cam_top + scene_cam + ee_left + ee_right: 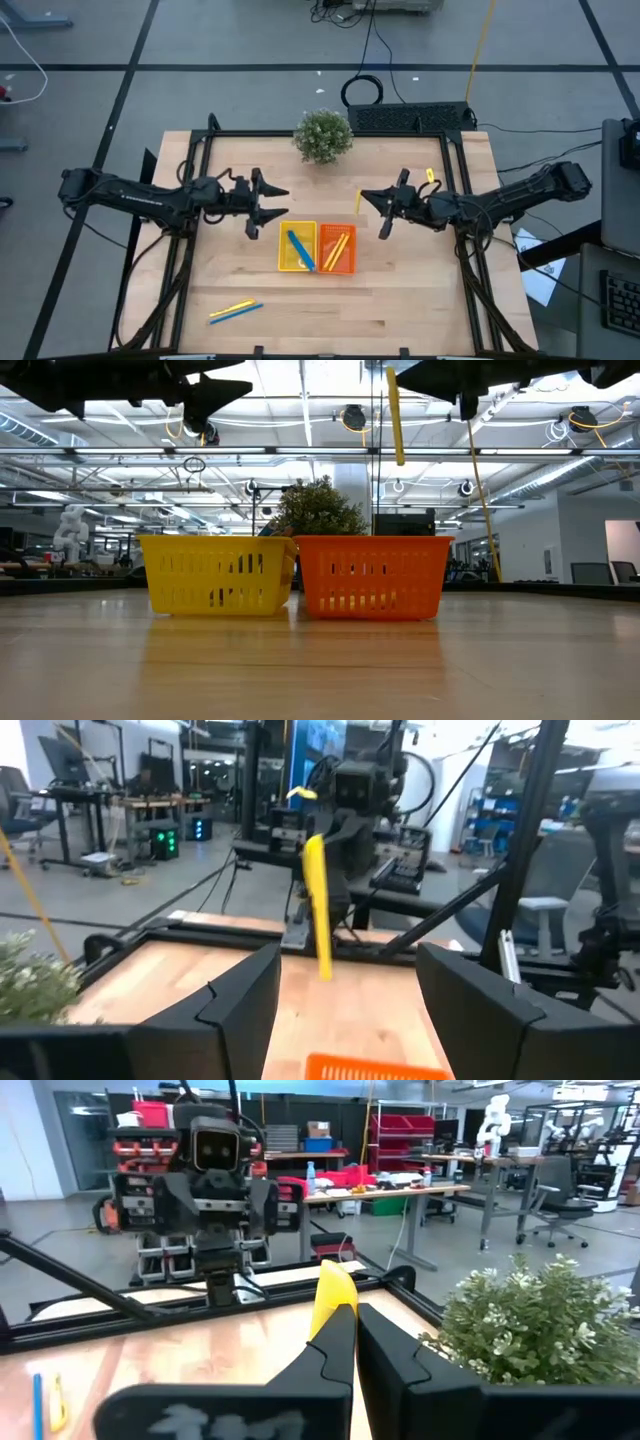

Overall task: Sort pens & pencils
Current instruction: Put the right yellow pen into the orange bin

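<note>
My right gripper (366, 202) is shut on a yellow pencil (358, 203) high above the table, just beyond the orange tray (338, 249). The pencil hangs nearly upright in the low view (396, 418). My left gripper (278, 202) is open and empty, level with it, beyond the yellow tray (297, 248). A blue pen (300, 250) lies in the yellow tray, yellow pencils (337, 245) lie in the orange one. A yellow pencil and a blue pen (235, 312) lie side by side on the table near the front left. My right gripper pinches the yellow pencil between its two fingers, near the pencil's upper end (332, 1285). The fingers lie level, come from the table's right side and cross the pencil. The pencil hangs nearly upright below them, its lower end (398, 460) clear of the trays and the table.
A small potted plant (323, 135) stands at the table's far edge, between the arms. The two trays stand side by side mid-table, touching. Bare wood lies in front of them and at both sides.
</note>
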You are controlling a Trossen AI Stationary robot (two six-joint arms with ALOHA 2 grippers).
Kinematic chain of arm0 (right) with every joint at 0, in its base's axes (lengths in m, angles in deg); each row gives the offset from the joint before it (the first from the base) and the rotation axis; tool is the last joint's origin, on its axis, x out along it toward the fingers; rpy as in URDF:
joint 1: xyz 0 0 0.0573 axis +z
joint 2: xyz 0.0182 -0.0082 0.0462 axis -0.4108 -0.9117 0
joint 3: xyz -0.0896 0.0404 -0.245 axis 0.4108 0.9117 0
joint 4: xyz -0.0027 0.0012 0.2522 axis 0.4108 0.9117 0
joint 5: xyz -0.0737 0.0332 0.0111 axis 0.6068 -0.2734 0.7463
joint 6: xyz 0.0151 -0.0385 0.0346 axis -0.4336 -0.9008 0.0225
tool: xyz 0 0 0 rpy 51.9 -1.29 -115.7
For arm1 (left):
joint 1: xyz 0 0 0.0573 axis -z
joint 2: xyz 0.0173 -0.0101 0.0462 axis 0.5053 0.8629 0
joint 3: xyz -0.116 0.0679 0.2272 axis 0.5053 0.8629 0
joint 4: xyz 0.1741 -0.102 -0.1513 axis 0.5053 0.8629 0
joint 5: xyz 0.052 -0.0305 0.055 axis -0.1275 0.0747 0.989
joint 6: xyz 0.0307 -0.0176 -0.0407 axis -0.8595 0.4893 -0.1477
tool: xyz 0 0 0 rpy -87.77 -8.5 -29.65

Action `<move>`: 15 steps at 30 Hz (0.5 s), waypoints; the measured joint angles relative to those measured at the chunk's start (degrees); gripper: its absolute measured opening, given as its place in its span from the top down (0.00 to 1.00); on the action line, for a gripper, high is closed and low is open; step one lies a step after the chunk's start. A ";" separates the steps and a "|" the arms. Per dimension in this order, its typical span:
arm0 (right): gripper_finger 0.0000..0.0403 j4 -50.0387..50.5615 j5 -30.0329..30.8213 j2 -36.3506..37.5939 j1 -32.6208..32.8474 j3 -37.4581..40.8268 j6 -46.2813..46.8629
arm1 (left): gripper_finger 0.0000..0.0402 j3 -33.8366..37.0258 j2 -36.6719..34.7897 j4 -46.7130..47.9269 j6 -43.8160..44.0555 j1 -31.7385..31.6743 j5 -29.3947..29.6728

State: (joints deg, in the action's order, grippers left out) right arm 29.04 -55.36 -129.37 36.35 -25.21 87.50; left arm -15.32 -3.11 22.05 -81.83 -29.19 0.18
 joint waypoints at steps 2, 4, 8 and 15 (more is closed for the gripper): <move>1.00 -0.08 -0.02 0.02 0.02 0.00 0.11 | 0.40 0.00 -0.24 0.82 -0.13 0.00 0.65; 1.00 -0.02 0.00 0.00 -0.02 0.00 0.13 | 0.40 0.00 -0.30 0.96 -0.10 0.01 0.66; 1.00 0.02 -0.02 0.02 0.00 0.00 0.61 | 0.40 0.00 -0.28 1.78 -0.10 0.01 0.69; 1.00 0.82 -0.37 -0.44 0.00 0.00 2.44 | 0.40 0.00 -0.28 1.81 -0.06 0.01 0.70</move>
State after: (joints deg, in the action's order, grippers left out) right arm 29.86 -55.72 -129.81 36.35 -25.21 89.93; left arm -15.32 -3.40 23.86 -81.89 -29.18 0.88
